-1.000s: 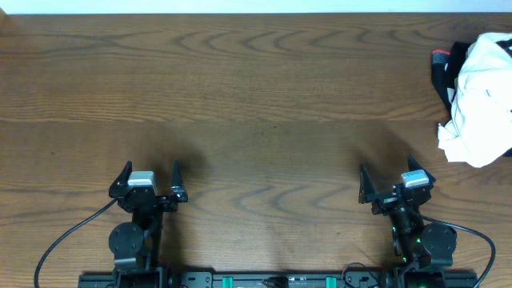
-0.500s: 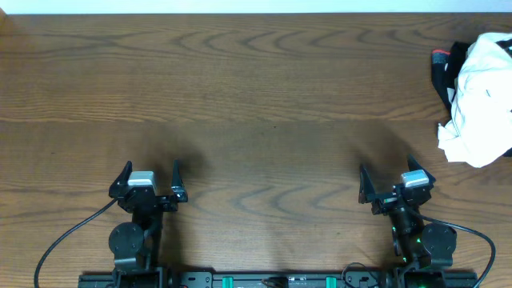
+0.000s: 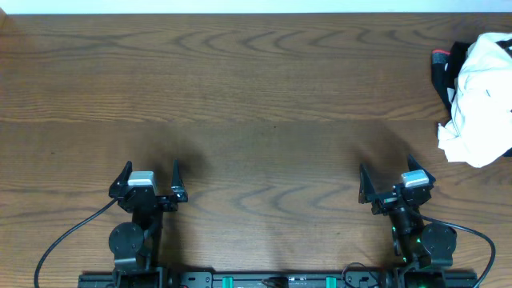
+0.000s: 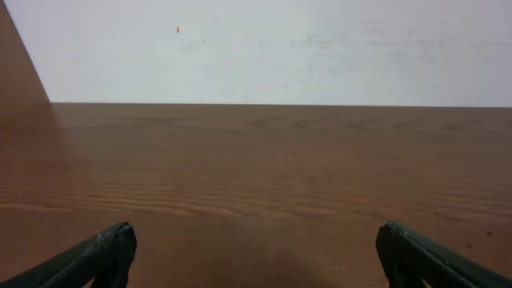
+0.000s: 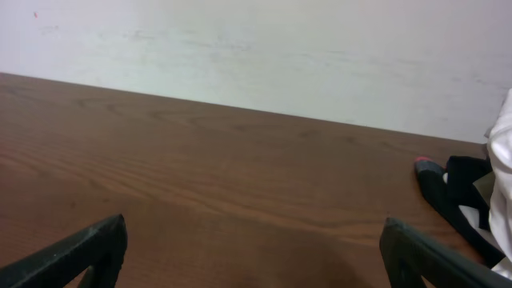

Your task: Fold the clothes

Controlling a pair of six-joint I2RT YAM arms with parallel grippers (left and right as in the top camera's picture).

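Table [image 3: 256, 80]: mid-brown, wood grain in long wavy bands and oval loops; darker, redder brown in both wrist views.

Clothes [image 3: 484, 100]: bright white, pale grey shading in creases. Black fabric [image 3: 442, 72] at left edge, small red tab [image 3: 438, 54] on it.

Left gripper [image 3: 150, 170], right gripper [image 3: 386, 168]: matte black fingers, 1 silver-grey block on each.

Base rail [image 3: 200, 280]: black, green marks. Small green light [image 3: 416, 240] on right arm.

Wall [image 4: 256, 48]: off-white, faint grey smudges, 1 tiny red speck [image 4: 178, 30].
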